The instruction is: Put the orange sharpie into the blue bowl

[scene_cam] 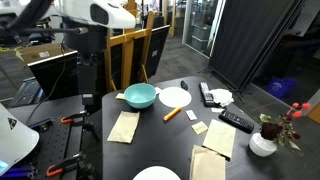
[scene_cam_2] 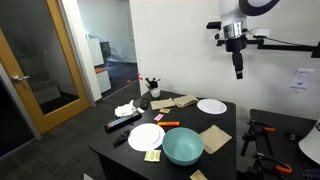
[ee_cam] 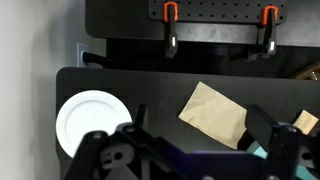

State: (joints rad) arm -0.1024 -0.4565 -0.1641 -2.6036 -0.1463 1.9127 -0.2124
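The orange sharpie (scene_cam: 173,114) lies flat on the black table, between the blue bowl (scene_cam: 140,96) and a white plate (scene_cam: 175,97). It also shows in an exterior view (scene_cam_2: 170,124), just behind the bowl (scene_cam_2: 183,146). My gripper (scene_cam_2: 238,70) hangs high above the table's edge, away from both, and it also shows in an exterior view (scene_cam: 90,98). In the wrist view its fingers (ee_cam: 190,152) are spread open and empty. Only a sliver of the bowl (ee_cam: 260,151) shows there, and the sharpie is out of view.
Black remotes (scene_cam: 237,121) (scene_cam: 206,93) and brown napkins (scene_cam: 123,126) (ee_cam: 215,112) lie on the table. A second white plate (scene_cam: 157,174) (ee_cam: 90,120) sits near the edge. A flower vase (scene_cam: 265,140) stands at one corner. Red-handled clamps (ee_cam: 170,12) hang beyond the table.
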